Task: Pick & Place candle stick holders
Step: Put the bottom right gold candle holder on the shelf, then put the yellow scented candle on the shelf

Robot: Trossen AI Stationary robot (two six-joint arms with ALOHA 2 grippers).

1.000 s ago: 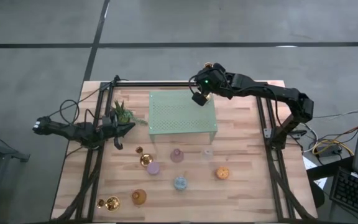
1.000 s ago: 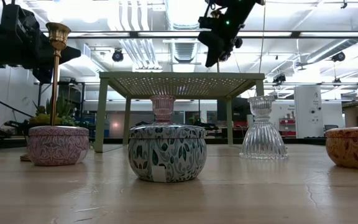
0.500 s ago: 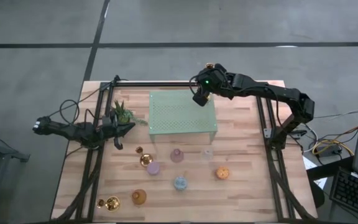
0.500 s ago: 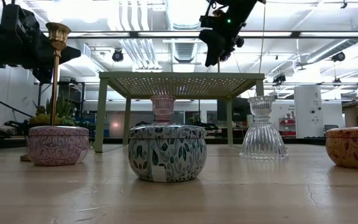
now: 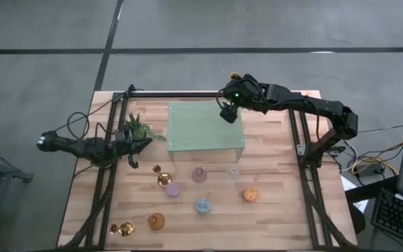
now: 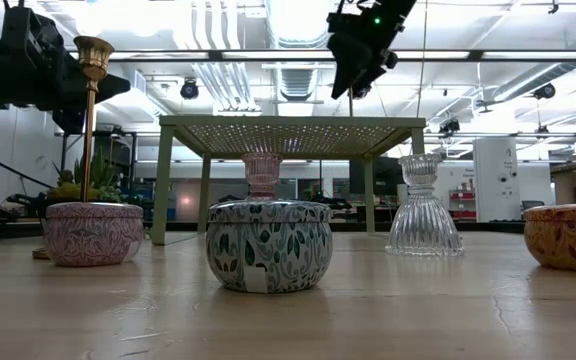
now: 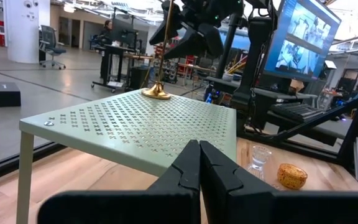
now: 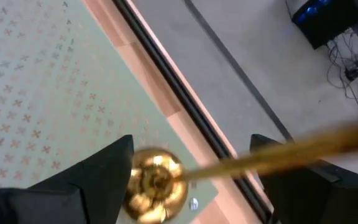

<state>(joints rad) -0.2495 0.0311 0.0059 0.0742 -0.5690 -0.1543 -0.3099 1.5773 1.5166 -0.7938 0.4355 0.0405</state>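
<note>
A tall gold candlestick [image 7: 165, 43] stands upright with its round base [image 8: 156, 180] on the far right corner of the pale green perforated stand [image 5: 205, 127]. My right gripper [image 8: 191, 144] hovers open above that corner [image 5: 227, 113], a finger on either side of the shaft, not holding it. My left gripper [image 7: 199, 163] is shut and empty at the table's left, next to the small plant [image 5: 137, 127]. Two more gold candlesticks [image 5: 163, 178] [image 5: 123, 228] and several small coloured holders [image 5: 203, 206] stand on the table's near half.
The stand's legs [image 6: 162, 185] rest on the wooden table. In the low view a patterned holder [image 6: 269, 245], a clear glass one [image 6: 423, 205] and a gold candlestick [image 6: 92, 100] stand in front of them. Black frame rails [image 5: 103, 189] run along both sides.
My right gripper has opened and let go of the tall candlestick, which stays upright on the stand's far right corner. The gripper has risen a little above it.
</note>
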